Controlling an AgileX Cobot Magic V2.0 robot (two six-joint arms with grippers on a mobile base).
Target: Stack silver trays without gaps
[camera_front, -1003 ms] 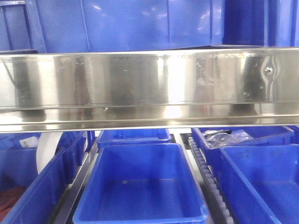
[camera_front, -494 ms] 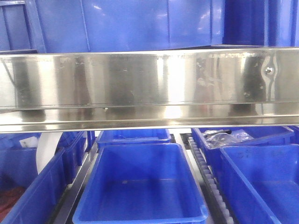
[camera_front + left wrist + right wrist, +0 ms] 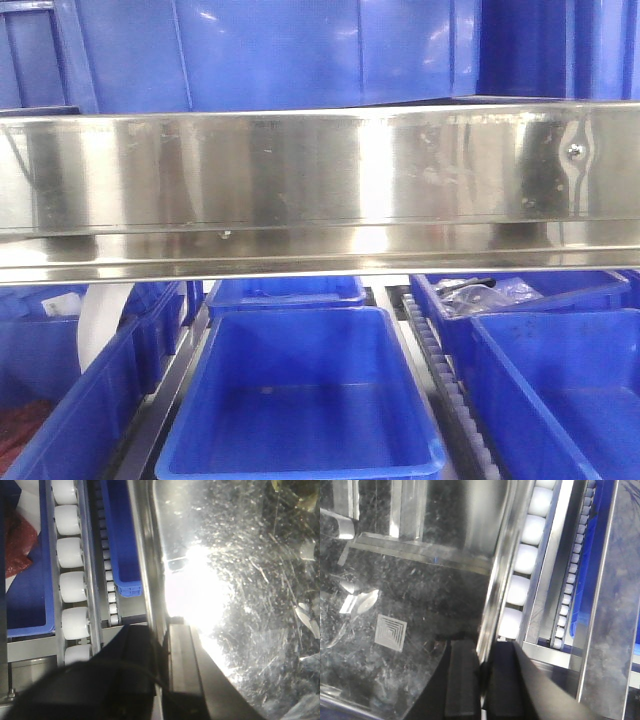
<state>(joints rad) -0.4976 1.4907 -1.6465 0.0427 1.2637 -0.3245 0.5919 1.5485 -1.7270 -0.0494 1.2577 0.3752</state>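
Note:
No silver tray and no gripper shows in the front view. In the left wrist view a silver tray (image 3: 240, 580) fills the right side, its scratched floor washed out by glare. My left gripper (image 3: 164, 630) is shut on its left rim, one finger (image 3: 182, 650) inside the tray and one outside. In the right wrist view the same kind of silver tray (image 3: 410, 590) fills the left side and reflects a ceiling vent. My right gripper (image 3: 481, 650) is shut on its right rim, one finger (image 3: 462, 670) inside. I cannot tell whether another tray lies beneath.
A long shiny steel shelf rail (image 3: 320, 180) with a screw crosses the front view. Blue bins (image 3: 300, 400) stand below it and more blue bins (image 3: 260, 50) above. White roller tracks (image 3: 70, 560) (image 3: 525, 555) run beside the tray. A blue bin holds red material (image 3: 17, 550).
Nothing has visibly moved in the front view; only faint reflections on the steel rail shift a little.

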